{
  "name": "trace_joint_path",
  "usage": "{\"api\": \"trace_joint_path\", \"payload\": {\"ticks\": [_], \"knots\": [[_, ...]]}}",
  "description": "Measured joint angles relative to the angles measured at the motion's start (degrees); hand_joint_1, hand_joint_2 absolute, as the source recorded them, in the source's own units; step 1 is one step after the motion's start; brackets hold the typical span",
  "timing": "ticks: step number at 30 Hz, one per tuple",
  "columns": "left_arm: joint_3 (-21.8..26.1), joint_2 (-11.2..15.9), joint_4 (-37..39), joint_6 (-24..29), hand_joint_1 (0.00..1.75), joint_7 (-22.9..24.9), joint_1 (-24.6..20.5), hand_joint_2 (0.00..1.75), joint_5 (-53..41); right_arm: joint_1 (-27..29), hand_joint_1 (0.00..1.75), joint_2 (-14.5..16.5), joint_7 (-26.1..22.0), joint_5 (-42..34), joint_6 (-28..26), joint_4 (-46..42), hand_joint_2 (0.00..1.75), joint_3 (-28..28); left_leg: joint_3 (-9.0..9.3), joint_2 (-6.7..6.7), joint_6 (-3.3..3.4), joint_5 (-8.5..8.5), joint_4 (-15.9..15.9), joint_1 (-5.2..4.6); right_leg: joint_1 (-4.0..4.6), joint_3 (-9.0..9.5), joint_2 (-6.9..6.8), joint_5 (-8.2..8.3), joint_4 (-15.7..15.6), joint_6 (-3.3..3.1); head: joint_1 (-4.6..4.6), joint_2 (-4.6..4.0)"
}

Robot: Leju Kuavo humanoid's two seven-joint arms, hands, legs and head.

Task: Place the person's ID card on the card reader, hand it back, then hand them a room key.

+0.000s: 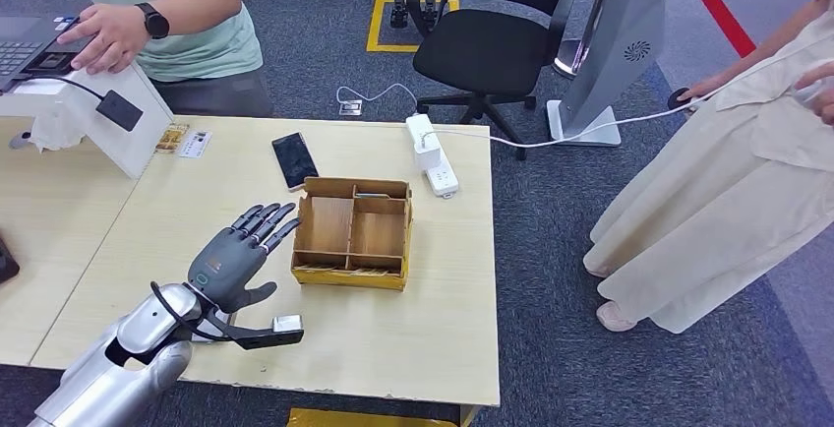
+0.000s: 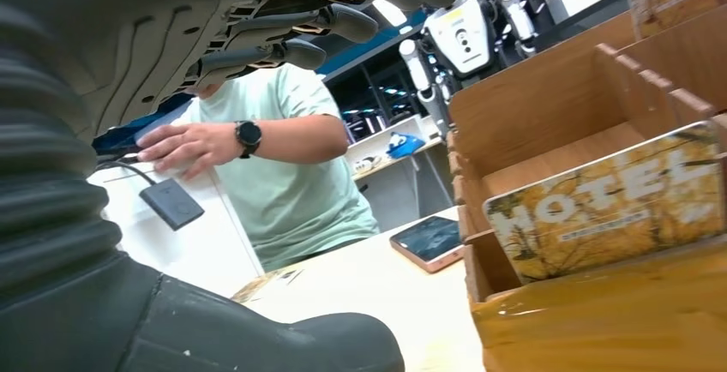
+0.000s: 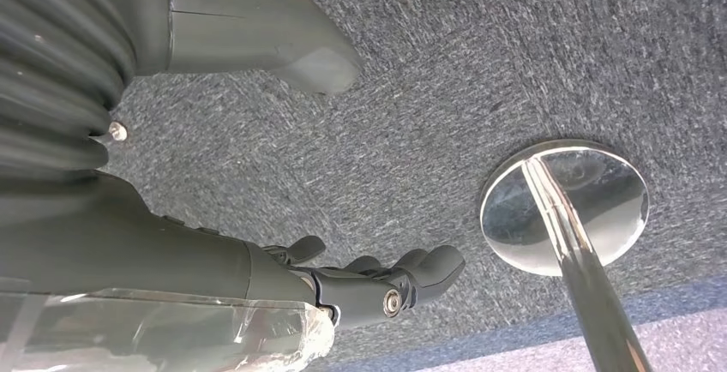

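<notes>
Head view: left hand (image 1: 231,260) hovers over the table (image 1: 393,338), fingers spread, holding nothing, just beside a wooden divided box (image 1: 352,233); a person's hand (image 1: 106,35) rests on the white card reader stand (image 1: 89,112) at the far left, ID card not discernible. Left wrist view: yellow "HOTEL" room key card (image 2: 613,213) stands in the box's near slot. Right wrist view: right hand (image 3: 283,175) hangs over grey carpet (image 3: 480,63), fingers apart, empty.

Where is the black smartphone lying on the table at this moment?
In the head view, the black smartphone lies flat on the table, near its far edge, just beyond the wooden box and left of the white power strip.
</notes>
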Motion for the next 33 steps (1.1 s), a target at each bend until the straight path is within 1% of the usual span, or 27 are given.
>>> {"api": "trace_joint_path", "payload": {"ticks": [6,12,23,30,33], "knots": [[0.65,0.92,-2.01,0.85,0.00,0.76,3.30,1.75,1.18,0.14,0.00,0.09,0.36,-0.28,0.05,-0.68,1.75,-0.07,0.00,0.02,-0.01,-0.02,0.00,0.00,0.00,-0.02,0.02,-0.05,0.00,-0.04,-0.01,0.00],[1.43,1.07,-3.32,1.16,0.00,0.73,5.89,1.75,1.21,0.15,0.00,0.15,0.49,-0.39,0.30,-1.20,1.75,-0.10,0.00,0.01,-0.02,-0.03,-0.01,0.00,0.00,-0.02,0.01,-0.06,0.00,-0.05,0.00,0.00],[1.69,0.91,-5.02,0.99,0.00,-0.32,8.14,1.75,0.54,0.16,0.00,0.17,0.41,-0.79,0.31,-1.42,1.75,-0.26,0.01,0.01,-0.03,-0.03,-0.01,0.00,0.00,-0.01,0.00,-0.05,0.00,-0.06,-0.01,0.00],[1.56,0.11,-5.09,0.29,0.00,-0.95,8.08,1.75,0.31,0.15,0.00,0.17,0.27,-0.72,0.32,-1.42,1.75,-0.26,0.01,0.01,-0.03,-0.03,-0.01,0.00,0.00,-0.01,0.00,-0.05,0.00,-0.06,0.00,0.00],[0.66,-0.55,-4.94,-0.65,0.00,-1.64,7.25,1.75,0.49,0.13,0.00,0.17,0.03,-0.50,0.31,-1.40,1.75,-0.26,0.01,-0.01,-0.02,-0.02,0.00,0.00,0.00,-0.01,-0.03,-0.05,0.00,-0.06,-0.01,0.00]]}}
